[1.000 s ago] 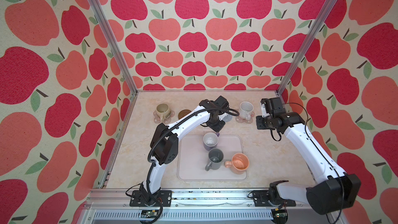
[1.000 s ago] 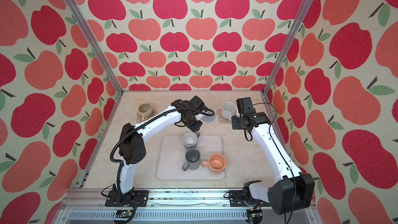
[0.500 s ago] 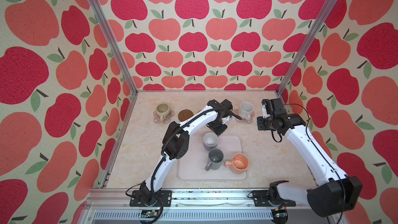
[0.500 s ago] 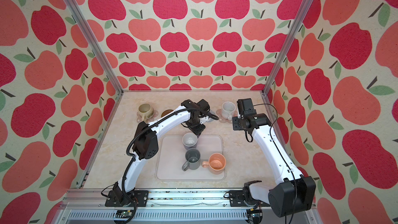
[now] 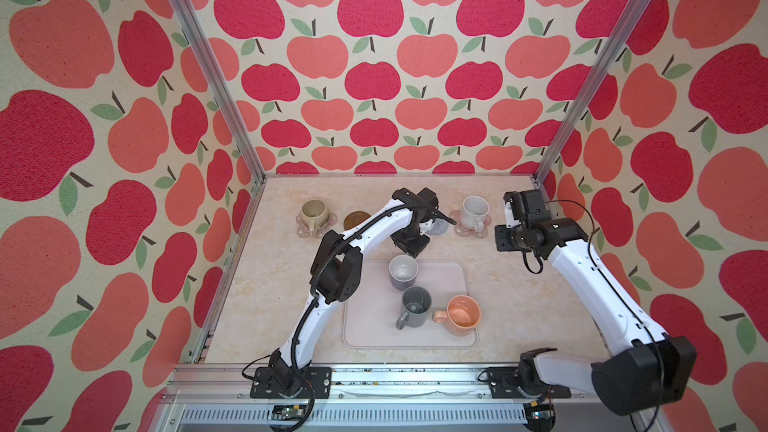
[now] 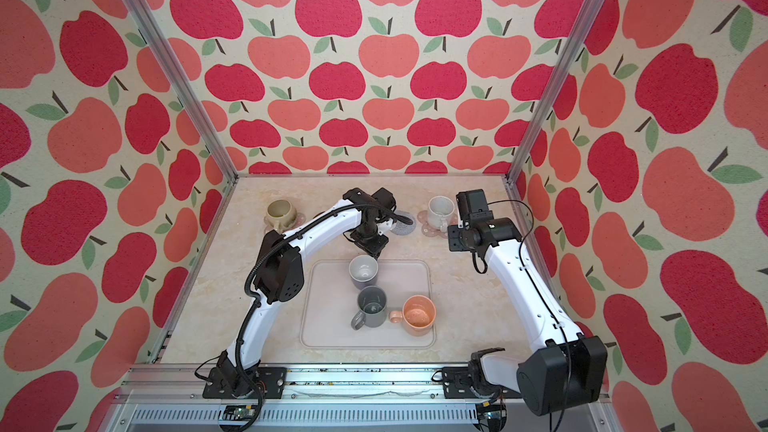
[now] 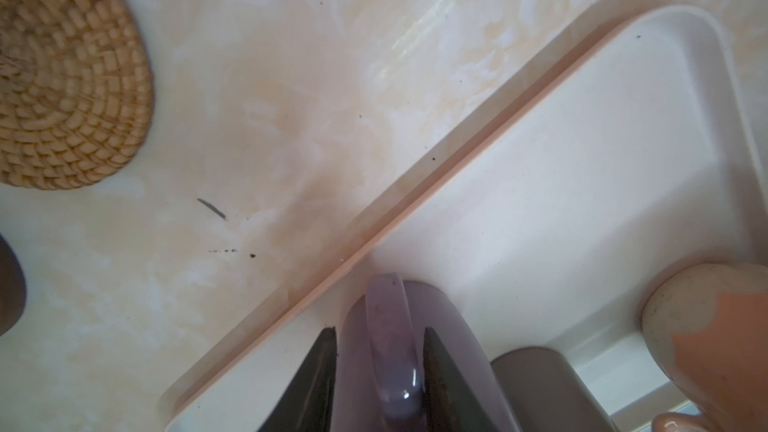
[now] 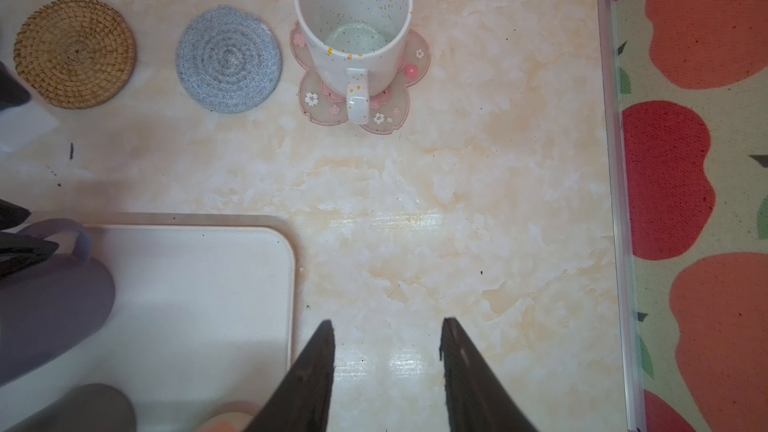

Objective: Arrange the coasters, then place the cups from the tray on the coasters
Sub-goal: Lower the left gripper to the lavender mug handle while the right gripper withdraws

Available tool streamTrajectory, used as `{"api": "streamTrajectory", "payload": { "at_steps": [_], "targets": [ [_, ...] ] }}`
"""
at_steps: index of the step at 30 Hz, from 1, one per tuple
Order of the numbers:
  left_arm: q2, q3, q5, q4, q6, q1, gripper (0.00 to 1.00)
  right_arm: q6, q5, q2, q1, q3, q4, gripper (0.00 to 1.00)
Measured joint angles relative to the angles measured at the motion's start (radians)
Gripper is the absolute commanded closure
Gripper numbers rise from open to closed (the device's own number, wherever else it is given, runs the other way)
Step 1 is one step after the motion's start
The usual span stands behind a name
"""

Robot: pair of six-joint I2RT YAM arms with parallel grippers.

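Red and coral apples with green leaves pattern the cream walls. The pale tray holds a lavender mug, a dark grey mug and a peach mug — the white mug is speckled, its coaster pink-flowered.

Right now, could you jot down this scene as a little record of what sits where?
On tray: lavender mug, dark grey mug, peach mug
Beige mug: on pink flower coaster
Speckled mug: on second flower coaster
Unused coasters: brown disc, woven round, grey-blue knit
Left jaws: open, either side of lavender mug's handle
Right jaws: open, empty, over the table
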Motion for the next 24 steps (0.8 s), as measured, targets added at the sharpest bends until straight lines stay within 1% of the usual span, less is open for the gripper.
{"api": "streamTrajectory", "payload": {
  "at_steps": [3, 6, 11, 14, 19, 24],
  "targets": [
    [-0.018, -0.053, -0.002, 0.006, -0.03, 0.032, 0.63, 0.0, -0.006, 0.0, 0.0, 0.0, 0.003, 0.55],
    [-0.064, -0.14, 0.003, 0.022, -0.066, 0.062, 0.63, 0.0, -0.011, 0.002, 0.0, 0.0, 0.005, 0.55],
    [-0.19, -0.337, 0.055, 0.085, -0.146, 0.122, 0.63, 0.009, -0.039, 0.019, 0.0, 0.0, 0.021, 0.54],
    [-0.27, -0.431, 0.071, 0.116, -0.187, 0.155, 0.63, 0.017, -0.06, 0.032, 0.0, 0.002, 0.027, 0.54],
    [-0.373, -0.533, 0.071, 0.147, -0.218, 0.189, 0.63, 0.03, -0.079, 0.048, 0.003, 0.02, 0.033, 0.54],
    [-0.426, -0.607, 0.081, 0.166, -0.225, 0.195, 0.63, 0.042, -0.092, 0.063, 0.01, 0.039, 0.046, 0.54]
  ]
}}
